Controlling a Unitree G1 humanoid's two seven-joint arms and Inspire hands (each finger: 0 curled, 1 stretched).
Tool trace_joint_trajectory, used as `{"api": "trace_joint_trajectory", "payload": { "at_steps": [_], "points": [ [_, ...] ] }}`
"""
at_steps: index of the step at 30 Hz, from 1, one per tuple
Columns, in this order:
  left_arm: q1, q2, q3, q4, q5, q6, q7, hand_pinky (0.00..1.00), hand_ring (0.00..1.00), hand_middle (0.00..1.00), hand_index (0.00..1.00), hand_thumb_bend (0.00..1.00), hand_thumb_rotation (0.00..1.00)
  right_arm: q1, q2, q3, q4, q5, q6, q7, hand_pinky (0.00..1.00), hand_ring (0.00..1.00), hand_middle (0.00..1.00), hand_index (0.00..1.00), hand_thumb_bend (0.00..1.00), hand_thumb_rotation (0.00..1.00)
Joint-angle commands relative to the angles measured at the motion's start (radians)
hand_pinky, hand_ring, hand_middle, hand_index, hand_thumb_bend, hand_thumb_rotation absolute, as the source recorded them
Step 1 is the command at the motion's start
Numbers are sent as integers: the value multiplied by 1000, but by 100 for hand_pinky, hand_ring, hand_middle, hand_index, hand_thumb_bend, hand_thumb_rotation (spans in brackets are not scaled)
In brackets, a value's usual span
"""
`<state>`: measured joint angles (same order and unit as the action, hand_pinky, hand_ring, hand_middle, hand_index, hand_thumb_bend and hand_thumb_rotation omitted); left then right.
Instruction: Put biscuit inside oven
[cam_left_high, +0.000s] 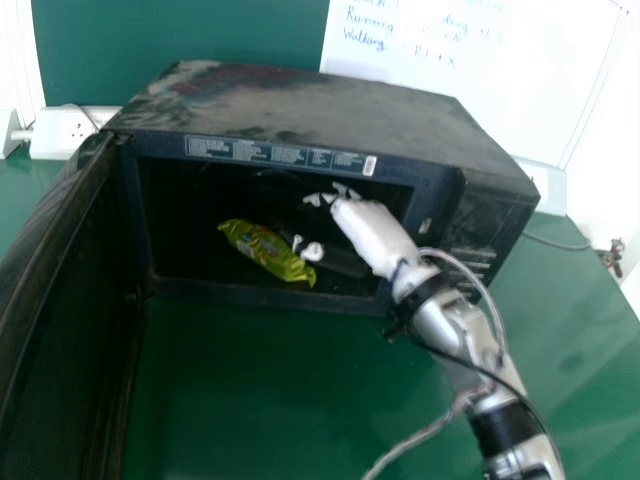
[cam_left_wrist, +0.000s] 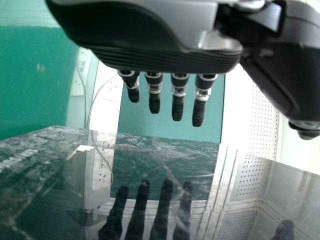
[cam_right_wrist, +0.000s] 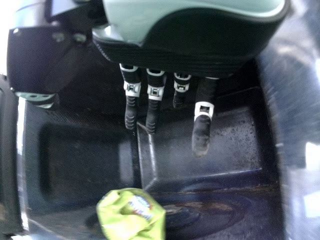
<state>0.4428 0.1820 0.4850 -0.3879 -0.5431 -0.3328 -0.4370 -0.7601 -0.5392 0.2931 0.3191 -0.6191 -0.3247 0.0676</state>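
In the head view, the yellow-green crinkled biscuit packet (cam_left_high: 262, 250) lies inside the black box-shaped oven (cam_left_high: 330, 115); the white-backed right hand (cam_left_high: 374, 235) is at the opening, near the packet. In the left wrist view, the grey-and-black left hand (cam_left_wrist: 150, 47) is released, fingers straight, above a glossy dark surface (cam_left_wrist: 150, 155). In the right wrist view, the right hand (cam_right_wrist: 185, 47) is released, fingers straight, fingertips apart from the packet.

The oven (cam_left_high: 300, 105) is standing on the table (cam_left_high: 250, 390), its door (cam_left_high: 60, 330) hanging open on the left and its control panel (cam_left_high: 485, 225) sitting on the right. Inside the oven, the biscuit packet (cam_left_high: 268, 252) is lying to the left of the right hand (cam_left_high: 372, 232). Behind the oven, a socket box (cam_left_high: 65, 138) is resting toward the left and a whiteboard (cam_left_high: 540, 75) is standing toward the right
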Motion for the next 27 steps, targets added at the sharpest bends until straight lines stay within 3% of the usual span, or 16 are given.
{"api": "trace_joint_trajectory", "payload": {
  "at_steps": [1, 18, 22, 27],
  "points": [
    [7, 6, -1, -3, -9, 5, -3, 70, 80, 89, 92, 81, 100, 66, -47, -53, -66, 28, 16, 25, 21, 72, 80, 79, 76, 47],
    [-6, 14, 10, 25, -26, -2, -20, 69, 82, 89, 92, 82, 100, 387, -119, -284, -434, 235, 59, 199, 26, 71, 79, 79, 76, 46],
    [-10, 15, 11, 30, -21, -2, -17, 60, 77, 88, 91, 83, 100, 451, -106, -341, -484, 402, 55, 272, 25, 70, 79, 78, 78, 47],
    [-12, 17, 9, 27, -9, -3, -11, 64, 81, 91, 93, 87, 100, 505, -110, -391, -536, 565, 85, 364, 25, 69, 79, 78, 77, 48]
  ]
}}
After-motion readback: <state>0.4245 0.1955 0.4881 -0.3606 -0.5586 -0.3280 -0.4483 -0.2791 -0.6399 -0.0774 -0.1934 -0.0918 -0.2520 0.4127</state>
